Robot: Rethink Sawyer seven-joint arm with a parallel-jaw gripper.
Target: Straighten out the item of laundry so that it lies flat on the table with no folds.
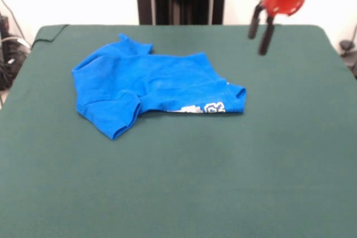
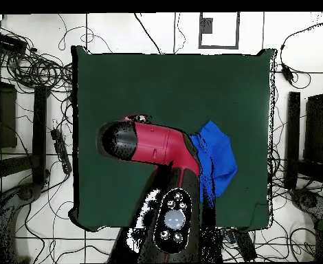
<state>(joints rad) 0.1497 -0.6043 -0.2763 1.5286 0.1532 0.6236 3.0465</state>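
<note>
1 hand (image 1: pixel 260 33): fingers apart, empty | 1 T-shirt (image 1: pixel 150 85): folded | 1 table (image 1: pixel 223 171)

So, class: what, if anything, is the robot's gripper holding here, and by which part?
Nothing. The gripper hangs open above the table, clear of the blue T-shirt, which lies crumpled and untouched.

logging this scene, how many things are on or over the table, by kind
T-shirts: 1, blue T-shirt, folded over on itself
Tables: 1, green table
Grippers: 1, gripper, jaws apart, empty, above the table and clear of the shirt
Total: 3
</note>
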